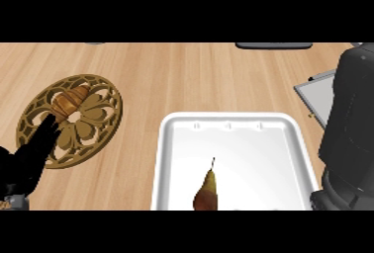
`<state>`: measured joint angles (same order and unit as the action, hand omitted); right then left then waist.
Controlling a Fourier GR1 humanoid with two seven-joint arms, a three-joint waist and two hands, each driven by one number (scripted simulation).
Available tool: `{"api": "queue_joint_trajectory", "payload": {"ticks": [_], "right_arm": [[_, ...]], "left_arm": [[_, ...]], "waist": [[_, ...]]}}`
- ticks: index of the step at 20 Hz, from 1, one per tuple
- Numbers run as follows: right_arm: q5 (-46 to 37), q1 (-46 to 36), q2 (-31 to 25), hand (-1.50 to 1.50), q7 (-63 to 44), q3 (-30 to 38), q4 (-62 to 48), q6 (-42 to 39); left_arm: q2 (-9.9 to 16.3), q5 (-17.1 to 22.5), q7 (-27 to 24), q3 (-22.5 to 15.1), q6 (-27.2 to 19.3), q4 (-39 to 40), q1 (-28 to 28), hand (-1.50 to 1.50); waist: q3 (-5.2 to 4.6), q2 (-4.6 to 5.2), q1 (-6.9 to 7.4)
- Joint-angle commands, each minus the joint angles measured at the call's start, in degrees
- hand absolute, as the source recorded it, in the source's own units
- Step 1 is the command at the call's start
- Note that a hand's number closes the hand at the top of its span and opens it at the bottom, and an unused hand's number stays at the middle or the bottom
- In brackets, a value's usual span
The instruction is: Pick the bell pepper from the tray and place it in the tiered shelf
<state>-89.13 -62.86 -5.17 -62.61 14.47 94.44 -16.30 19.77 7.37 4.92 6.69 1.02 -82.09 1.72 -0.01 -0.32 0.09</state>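
A white tray (182, 148) lies at the lower middle of the wooden counter. In it, near its front edge, lies the bell pepper (207, 190), brownish red and yellow, with a thin stem pointing away from me; its lower part is cut off by the view's edge. My left hand (29, 158) rests open at the lower left, fingers up, over the edge of a round trivet. My right arm (350, 133) rises dark and large along the right edge, beside the tray; the right hand's shape is unclear. A grey corner of the tiered shelf (314, 94) shows behind that arm.
An ornate round wooden trivet (87, 133) lies at the left with a croissant (70, 103) on its far part. A dark flat object (274, 45) sits at the counter's far edge. Bare wood stretches between trivet and tray and beyond the tray.
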Motion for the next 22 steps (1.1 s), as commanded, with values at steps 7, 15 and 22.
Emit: {"api": "queue_joint_trajectory", "payload": {"ticks": [7,15,22], "right_arm": [[-5.3,-9.3,-8.9,1.50,-1.6,7.4,-9.7,-12.9],[-7.0,-8.6,-15.2,1.50,4.0,11.7,-13.3,-12.9],[-6.5,-3.5,-18.4,1.50,7.2,14.5,-17.8,-8.0]], "left_arm": [[0.1,-0.9,-2.2,0.3,1.1,0.8,1.6,0.00],[0.3,0.8,0.1,1.7,2.3,-0.3,0.7,0.00],[-2.1,-1.8,1.5,0.1,-0.1,2.0,-3.1,0.00]], "waist": [[-0.06,0.17,0.30],[0.00,0.15,0.04],[0.00,0.38,-0.07]]}}
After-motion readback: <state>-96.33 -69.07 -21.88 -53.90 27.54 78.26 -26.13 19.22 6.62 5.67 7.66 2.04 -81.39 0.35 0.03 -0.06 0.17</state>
